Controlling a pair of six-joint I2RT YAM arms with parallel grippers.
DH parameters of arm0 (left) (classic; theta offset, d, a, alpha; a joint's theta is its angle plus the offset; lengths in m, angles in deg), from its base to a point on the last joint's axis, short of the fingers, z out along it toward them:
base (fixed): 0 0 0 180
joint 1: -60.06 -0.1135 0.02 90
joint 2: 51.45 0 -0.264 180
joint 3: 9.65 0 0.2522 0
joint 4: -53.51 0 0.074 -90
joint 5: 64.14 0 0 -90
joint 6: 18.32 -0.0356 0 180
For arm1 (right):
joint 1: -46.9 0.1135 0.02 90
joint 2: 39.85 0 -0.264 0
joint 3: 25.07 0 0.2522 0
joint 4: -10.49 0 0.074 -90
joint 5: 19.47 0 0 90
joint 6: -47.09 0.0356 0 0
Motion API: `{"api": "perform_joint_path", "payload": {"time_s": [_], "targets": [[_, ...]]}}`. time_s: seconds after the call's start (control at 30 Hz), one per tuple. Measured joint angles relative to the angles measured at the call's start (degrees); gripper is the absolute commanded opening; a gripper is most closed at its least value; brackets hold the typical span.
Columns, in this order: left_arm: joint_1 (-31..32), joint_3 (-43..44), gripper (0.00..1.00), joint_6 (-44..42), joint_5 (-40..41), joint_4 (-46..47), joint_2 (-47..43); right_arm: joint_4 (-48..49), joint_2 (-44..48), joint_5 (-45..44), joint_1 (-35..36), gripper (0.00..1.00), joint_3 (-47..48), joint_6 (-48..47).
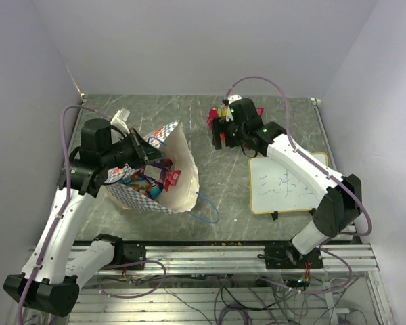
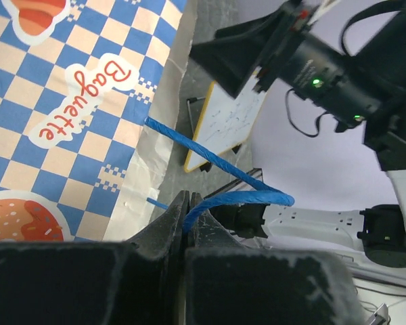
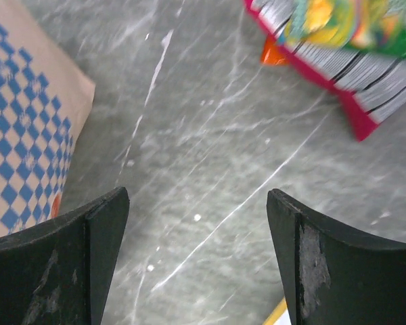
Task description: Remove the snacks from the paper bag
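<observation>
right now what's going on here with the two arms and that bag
The left gripper is shut on the blue handle of the bag, whose mouth gapes open. Several packets sit inside it. The right gripper is open and empty over the far side of the table, with a few colourful packets lying just beyond its fingers, clear of the bag. A board lies off to the right.
</observation>
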Motion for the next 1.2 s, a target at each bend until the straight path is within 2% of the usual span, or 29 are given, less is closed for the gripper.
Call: {"api": "perform_joint_path", "payload": {"time_s": [0.23,0.43,0.63,0.83,1.0,1.2], "targets": [[0.02,1.49,0.07,-1.16,-3.45,-0.09,0.55,4.92,2.01,11.39,0.0,0.8,-12.09,7.5],[0.02,1.36,0.07,1.62,-5.27,2.6,-0.68,8.85,-1.29,16.31,2.21,0.8,-14.78,12.5],[0.35,1.49,0.07,3.06,-6.43,4.39,-0.46,10.47,-6.21,16.55,11.41,0.8,-14.75,15.98],[3.65,3.78,0.07,3.26,-4.98,3.28,1.11,12.83,-6.47,14.95,20.17,0.8,-15.04,20.37],[7.3,2.14,0.07,6.21,-2.43,3.78,-1.66,13.42,-4.63,13.6,23.41,0.8,-17.57,22.34],[8.76,0.44,0.07,8.57,1.75,2.4,-6.01,12.76,3.91,11.23,23.74,0.8,-25.2,24.48]]}}
